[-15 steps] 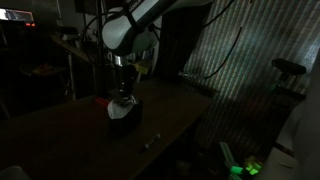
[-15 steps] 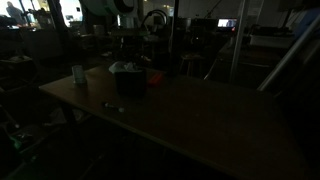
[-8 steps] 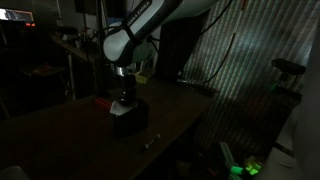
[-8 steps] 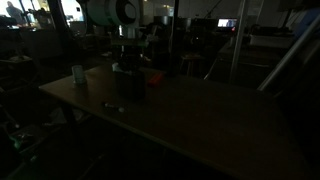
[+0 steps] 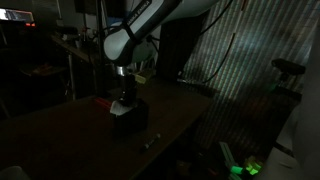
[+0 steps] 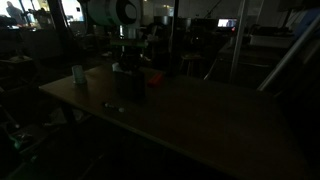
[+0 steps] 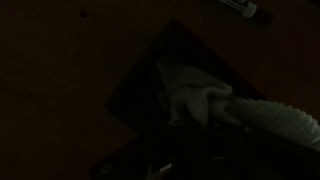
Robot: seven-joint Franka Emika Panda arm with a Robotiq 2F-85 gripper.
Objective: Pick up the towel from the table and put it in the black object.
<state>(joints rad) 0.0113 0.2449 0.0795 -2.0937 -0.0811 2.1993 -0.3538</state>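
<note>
The black object (image 5: 129,118) stands on the dark wooden table (image 5: 70,125); it also shows as a black box (image 6: 128,81) near the table's far end. My gripper (image 5: 122,100) reaches straight down into its open top. In the wrist view the whitish wrinkled towel (image 7: 198,100) lies bunched inside the black object (image 7: 135,95), and one end trails over the rim to the lower right. The fingers are lost in the dark at the bottom of that view. The gripper is shut, with the towel bunched right at the jaws.
A flat red item (image 5: 103,100) lies beside the box, also seen as a red item (image 6: 153,78). A pale cup (image 6: 78,74) and a small object (image 6: 113,107) sit on the table. A marker (image 7: 240,8) lies in front of the box.
A second ago the towel hung pale above the box under the gripper. The arm came down and the towel went into the box. Nothing has moved in the last half second.
</note>
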